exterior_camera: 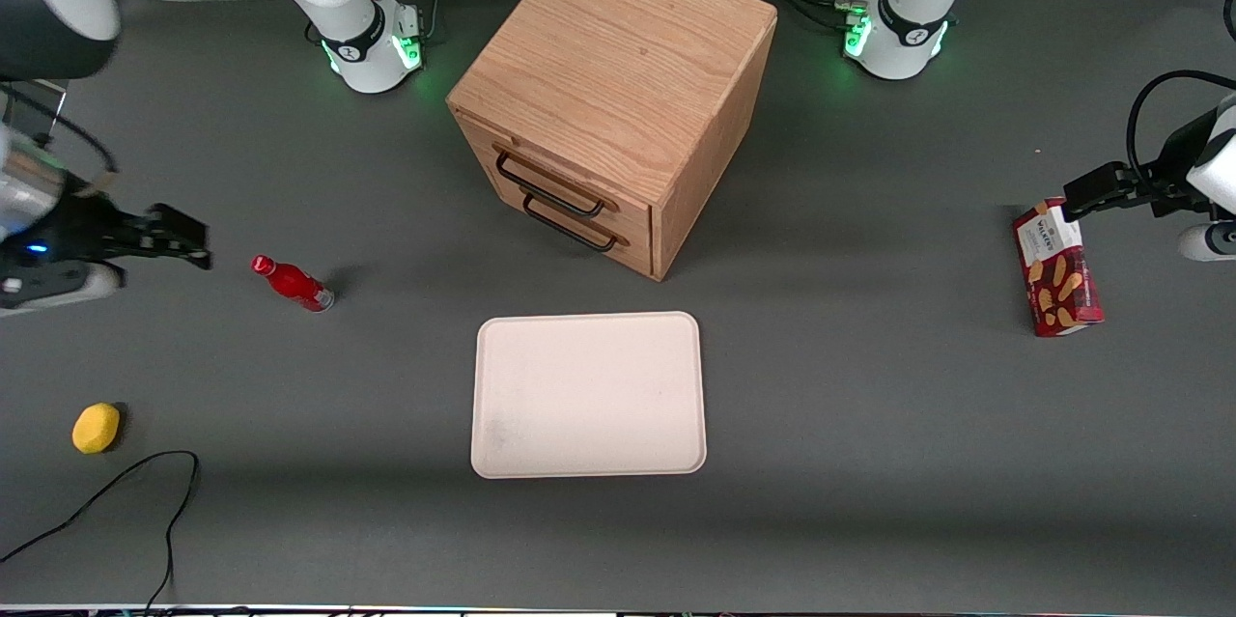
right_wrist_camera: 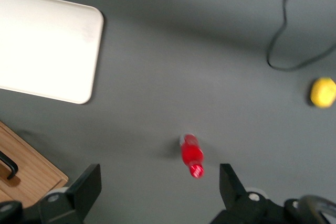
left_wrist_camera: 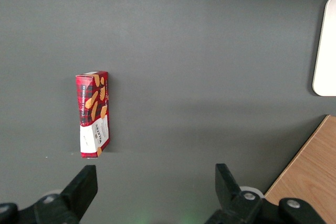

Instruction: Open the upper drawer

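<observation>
- Gripper [exterior_camera: 188, 245] is moving over the table at the working arm's end, well apart from the cabinet [exterior_camera: 618, 67] — fingers [right_wrist_camera: 86, 184] are spread wide, pinching nothing.
- Upper drawer [exterior_camera: 555, 175] is sitting shut, flush in the cabinet face, above the lower drawer [exterior_camera: 579, 226]; both carry the same black bar handle, the upper handle [exterior_camera: 550, 184] being the one to take.
- Cabinet is standing mid-table, turned so its drawer face is angling toward about 7 o'clock in the front view — likely so the working arm is getting a straight pull line.
- Bottle [exterior_camera: 293, 283] is standing upright near the gripper, roughly between gripper and cabinet; it is showing between the fingers in the right wrist view [right_wrist_camera: 192, 156], so the gripper is looking down at it, not at the handle.
- Tray [exterior_camera: 588, 395] is lying flat in front of the cabinet, nearer the front camera, nothing on it; a drawer pulled out could be reaching over its edge.
- Yellow ball [exterior_camera: 96, 428] is sitting nearer the front camera than the bottle, a black cable [exterior_camera: 145, 482] beside it.
- Biscuit box [exterior_camera: 1056, 267] is lying toward the parked arm's end; its white label is reading "Walkers", with biscuit pictures on red tartan.
- Judgement: approach is just begun, handle is untouched.
</observation>
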